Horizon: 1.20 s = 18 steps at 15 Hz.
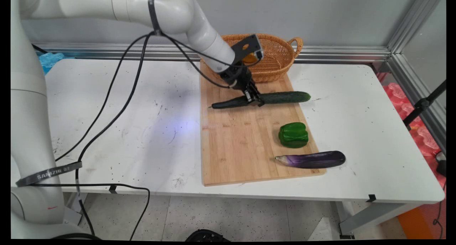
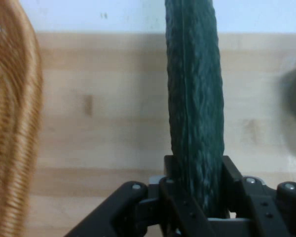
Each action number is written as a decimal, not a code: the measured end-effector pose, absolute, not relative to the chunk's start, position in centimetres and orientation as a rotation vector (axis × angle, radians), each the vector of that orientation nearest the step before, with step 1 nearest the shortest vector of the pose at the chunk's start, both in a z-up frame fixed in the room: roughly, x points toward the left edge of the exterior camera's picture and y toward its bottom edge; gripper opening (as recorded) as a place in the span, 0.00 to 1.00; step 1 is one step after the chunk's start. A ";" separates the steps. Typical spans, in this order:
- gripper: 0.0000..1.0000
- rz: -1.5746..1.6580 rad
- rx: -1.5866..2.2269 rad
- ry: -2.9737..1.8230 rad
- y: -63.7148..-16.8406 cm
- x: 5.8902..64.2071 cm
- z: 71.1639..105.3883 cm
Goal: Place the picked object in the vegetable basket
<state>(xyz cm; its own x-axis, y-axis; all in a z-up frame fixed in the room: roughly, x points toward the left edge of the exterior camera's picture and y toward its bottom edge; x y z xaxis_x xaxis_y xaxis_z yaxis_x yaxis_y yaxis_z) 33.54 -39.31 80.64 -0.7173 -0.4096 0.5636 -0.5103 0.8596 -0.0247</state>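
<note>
A long dark green cucumber (image 1: pixel 285 97) lies across the far part of the wooden cutting board (image 1: pixel 242 145). My gripper (image 1: pixel 255 100) is down at its middle, shut on the cucumber. In the hand view the cucumber (image 2: pixel 195 98) runs straight up from between the two black fingers (image 2: pixel 170 170), which press against its sides over the board (image 2: pixel 103 108). The cucumber's left end (image 1: pixel 224 104) sticks out past the gripper toward the board's left side.
A wicker basket (image 1: pixel 276 57) with something orange inside stands at the board's far end; its rim (image 2: pixel 12 128) fills the hand view's left edge. A green bell pepper (image 1: pixel 293 134) and a purple eggplant (image 1: pixel 313 159) lie on the board's near right. Black cables hang over the table's left.
</note>
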 end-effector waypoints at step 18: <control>0.00 0.447 0.603 -2.430 -48.7 35.8 88.0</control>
